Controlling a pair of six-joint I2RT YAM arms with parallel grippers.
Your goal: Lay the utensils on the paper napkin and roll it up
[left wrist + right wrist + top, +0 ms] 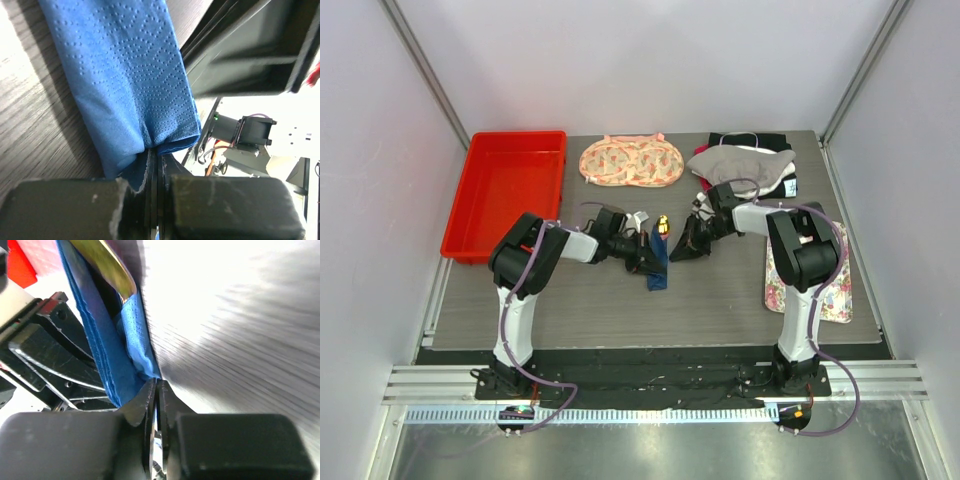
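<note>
The dark blue paper napkin lies rolled into a narrow bundle in the middle of the table. A yellowish utensil end sticks out of its far end; the rest of the utensils are hidden inside. My left gripper comes in from the left. In the left wrist view it is shut on a fold of the napkin. My right gripper comes in from the right. Its jaws stand almost together, empty, beside the napkin's right edge below the yellowish utensil tip.
A red tray stands at the back left. A peach floral cloth lies at the back centre, and a pile of grey and dark cloths at the back right. A white floral mat lies by the right arm.
</note>
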